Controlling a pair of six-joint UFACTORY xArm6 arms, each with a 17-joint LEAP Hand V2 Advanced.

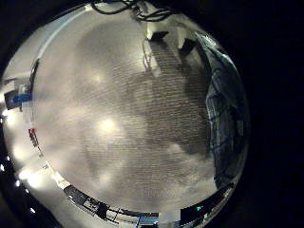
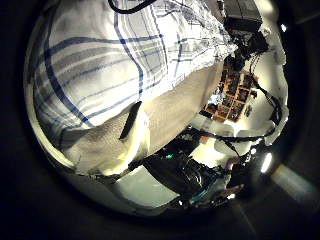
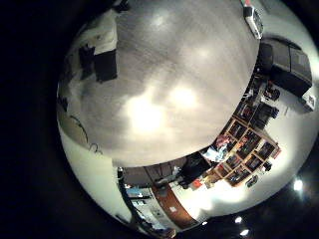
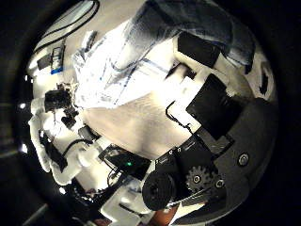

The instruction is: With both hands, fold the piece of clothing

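Note:
The piece of clothing is a checked cloth with crossing stripes. In the left thumb side palm view the cloth [image 2: 110, 60] fills much of the picture, close to the palm, spread on the table [image 2: 175, 100] with one edge turned up. Parts of my left hand [image 2: 190, 175] show beside the table's edge. In the right thumb side palm view the cloth [image 4: 113, 71] lies rumpled on the table [image 4: 141, 122], and my right hand [image 4: 212, 94] reaches over it. A hand [image 4: 58, 102] shows at the cloth's far side.
The left little finger side palm view looks out over the tabletop with the cloth at the right. The right little finger side palm view shows the same tabletop and shelves [image 3: 249, 139]. Shelves [image 2: 232, 95] also stand beyond the table.

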